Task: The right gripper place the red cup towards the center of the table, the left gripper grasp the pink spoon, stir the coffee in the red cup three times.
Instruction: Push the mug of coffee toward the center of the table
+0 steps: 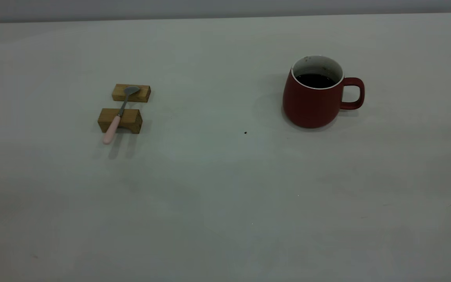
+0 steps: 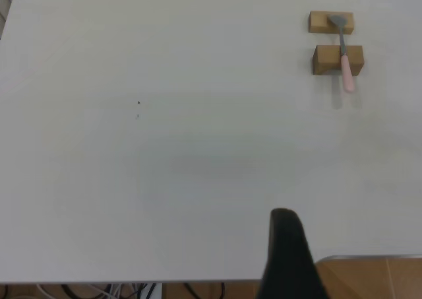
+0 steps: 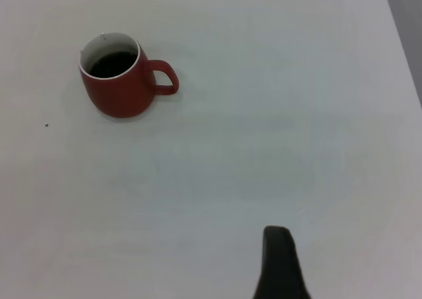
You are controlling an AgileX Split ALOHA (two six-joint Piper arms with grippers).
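Here the pink spoon (image 1: 118, 114) bridges two wooden blocks (image 1: 120, 120), red cup (image 1: 312, 95) apart; claw states unclear.

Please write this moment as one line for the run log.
stage: not started | red cup: right side of table, holds coffee | pink spoon: across two wooden blocks | both grippers: away from objects

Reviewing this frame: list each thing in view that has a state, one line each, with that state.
red cup: upright on the table, right side, handle pointing right.
coffee: dark liquid in the cup, below the rim.
pink spoon: lying across two wooden blocks, ungrasped, handle overhanging the nearer block.
left gripper: away from the spoon.
right gripper: away from the cup.
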